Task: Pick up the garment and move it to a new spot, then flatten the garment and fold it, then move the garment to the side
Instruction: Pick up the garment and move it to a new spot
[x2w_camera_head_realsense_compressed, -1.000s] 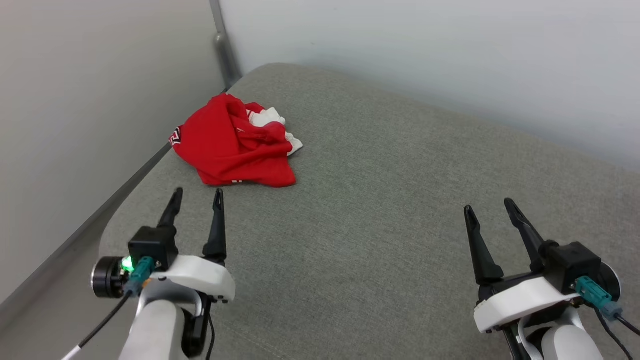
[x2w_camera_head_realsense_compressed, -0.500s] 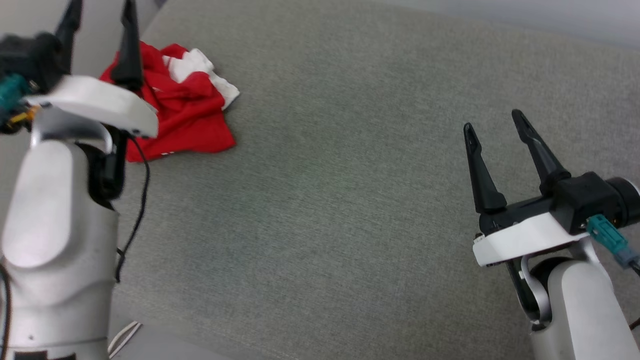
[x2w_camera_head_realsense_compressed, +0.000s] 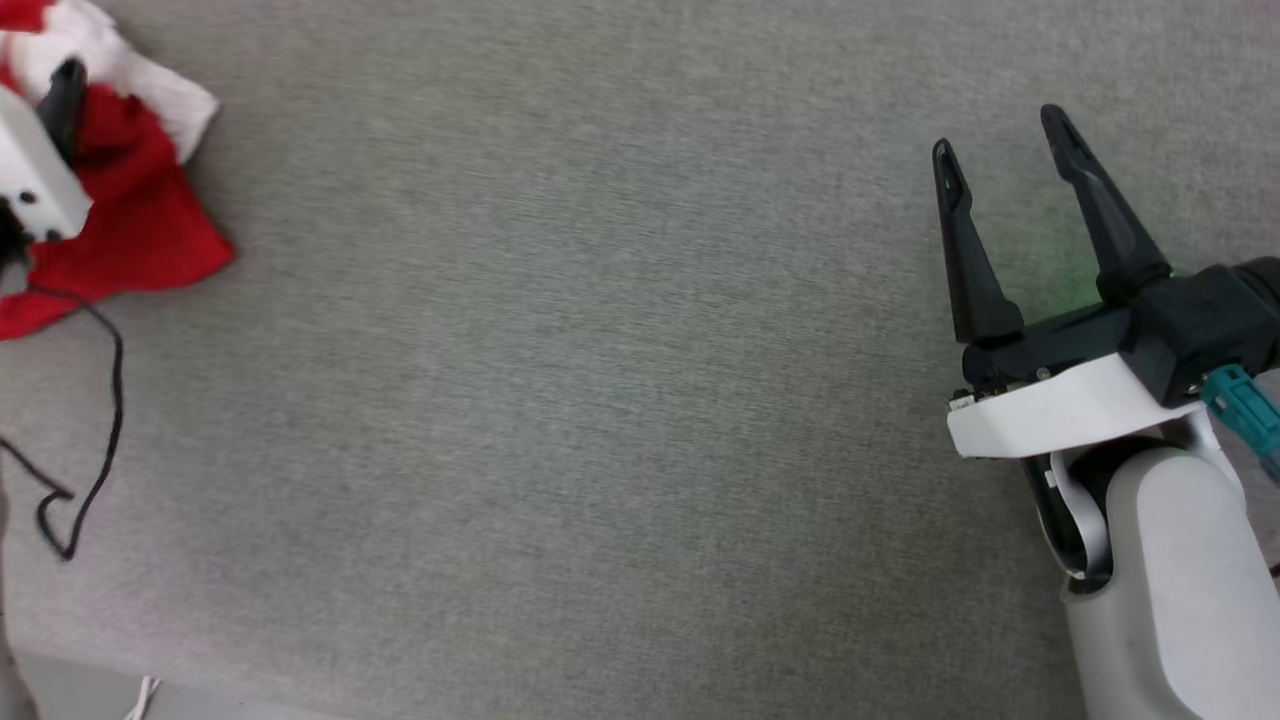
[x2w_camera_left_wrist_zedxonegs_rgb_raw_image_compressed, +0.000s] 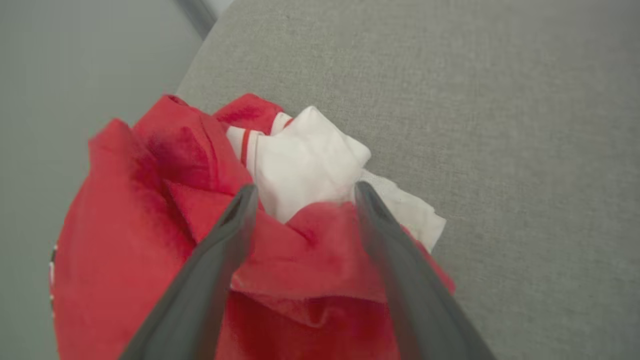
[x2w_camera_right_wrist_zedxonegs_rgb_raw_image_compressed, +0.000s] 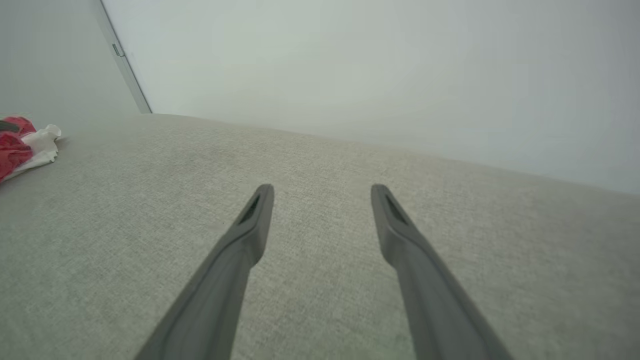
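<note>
- The crumpled red-and-white jersey (x2w_camera_left_wrist_zedxonegs_rgb_raw_image_compressed: 140, 235) is seen near the left edge of the grey fabric surface (x2w_camera_head_realsense_compressed: 600, 350).
- The left gripper (x2w_camera_left_wrist_zedxonegs_rgb_raw_image_compressed: 305, 192) is spread wide over it, with nothing clamped.
- The right gripper (x2w_camera_head_realsense_compressed: 1000, 135) is held wide open and empty, well apart.

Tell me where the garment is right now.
The garment lies crumpled at the head view's far left, on the grey cushion near its wall-side edge, with the open left gripper right at it.
</note>
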